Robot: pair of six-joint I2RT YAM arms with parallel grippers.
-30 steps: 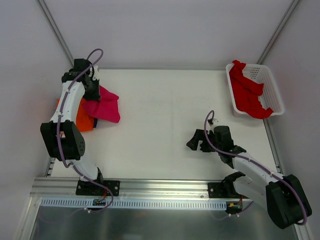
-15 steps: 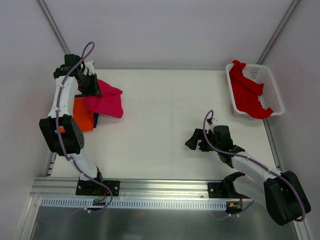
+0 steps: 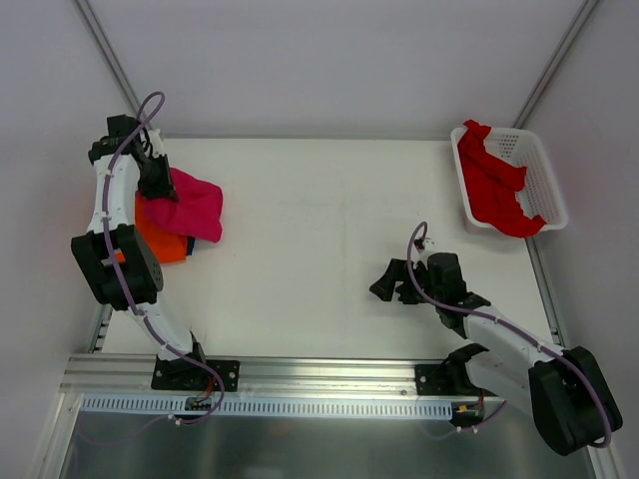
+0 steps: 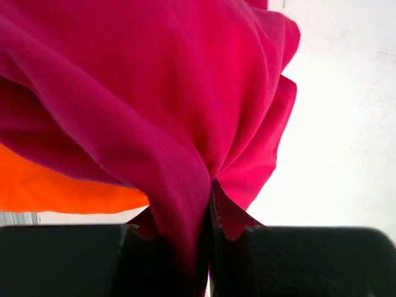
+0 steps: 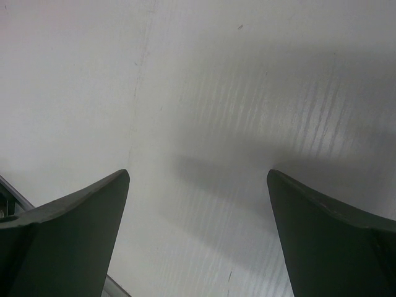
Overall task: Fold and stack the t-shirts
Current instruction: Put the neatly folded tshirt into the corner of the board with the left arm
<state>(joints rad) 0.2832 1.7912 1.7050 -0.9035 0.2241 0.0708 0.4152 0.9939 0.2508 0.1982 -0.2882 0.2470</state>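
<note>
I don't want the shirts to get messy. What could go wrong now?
1. The left gripper pinches only a bunched bit of the magenta shirt, so the cloth might slip out or land crumpled.
2. That shirt drapes over the folded orange shirt, so dragging it could pull the neat pile apart.

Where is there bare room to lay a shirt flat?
The middle of the table, between the magenta shirt and the basket, is the widest patch. Also bare: the near strip between orange shirt and right hand. Crowded: the left edge, where the left hand holds the magenta shirt over the orange one; a red shirt lies in the basket.
</note>
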